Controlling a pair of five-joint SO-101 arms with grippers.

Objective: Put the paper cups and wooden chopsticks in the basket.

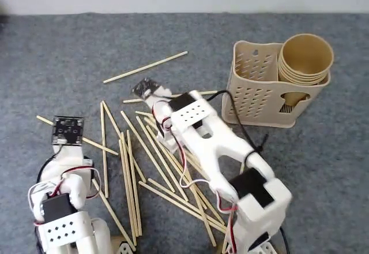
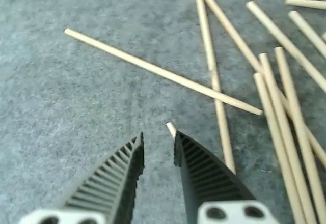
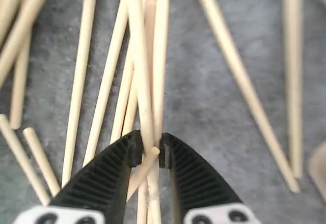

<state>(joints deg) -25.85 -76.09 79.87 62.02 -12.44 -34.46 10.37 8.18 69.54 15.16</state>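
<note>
The right claw (image 3: 150,151) is pinched down to a narrow slot on the chopsticks (image 3: 145,81). One long stick runs straight through the gap, in line with the claw's own reach, and a second stick end is wedged across it. The hold looks firm, though I judge the crossed end may slip out on the lift.

From above, the pile lies mostly along the 11-to-5 o'clock line. The basket (image 1: 253,92) stands well apart at about 3 o'clock from this claw, with the paper cups (image 1: 304,58) already stacked in its right compartment. The right arm is clearly the nearer one to it.

The left claw (image 2: 158,145), out at 9 o'clock of the pile, is open a little and holds nothing. A stick end (image 2: 170,128) lies just ahead of its gap.
</note>
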